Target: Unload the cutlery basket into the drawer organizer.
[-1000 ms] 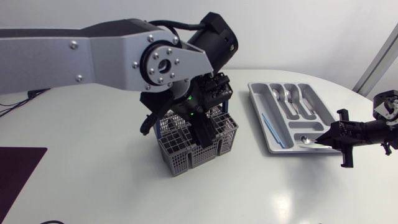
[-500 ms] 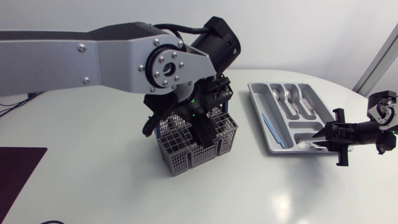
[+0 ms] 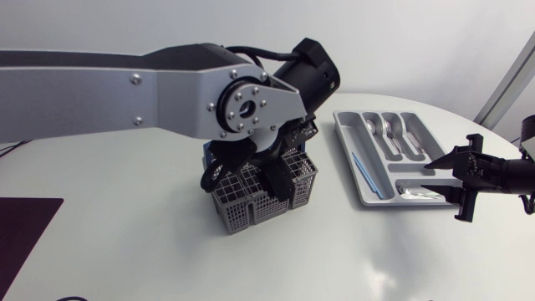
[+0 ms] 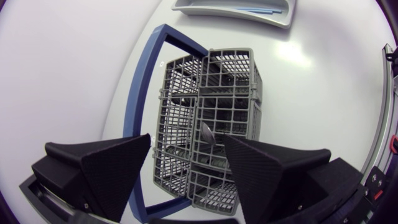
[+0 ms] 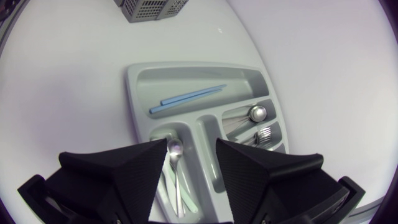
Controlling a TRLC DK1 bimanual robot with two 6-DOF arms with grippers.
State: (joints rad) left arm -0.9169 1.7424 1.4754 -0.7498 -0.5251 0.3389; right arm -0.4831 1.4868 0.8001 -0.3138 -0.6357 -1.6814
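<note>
The grey wire cutlery basket (image 3: 242,209) with a blue handle (image 4: 163,106) stands mid-table. My left gripper (image 3: 280,180) hangs open right over it. In the left wrist view a metal spoon (image 4: 207,134) stands in the basket (image 4: 236,81), between the spread fingers (image 4: 118,168) and touching neither. The grey drawer organizer (image 3: 347,142) lies to the right. My right gripper (image 3: 439,177) is open at its near end, above a spoon (image 5: 176,149) lying in a compartment. Blue chopsticks (image 5: 186,96), another spoon (image 5: 255,113) and a fork (image 5: 264,134) fill other compartments.
My left arm's big silver link (image 3: 167,92) stretches over the table's left half and hides part of the basket. A dark mat (image 3: 21,234) lies at the front left corner. The table's edge curves close behind the organizer (image 5: 140,74).
My right gripper opened and let go of the spoon, which now lies in the organizer, and rose a little. My left gripper opened over the basket.
</note>
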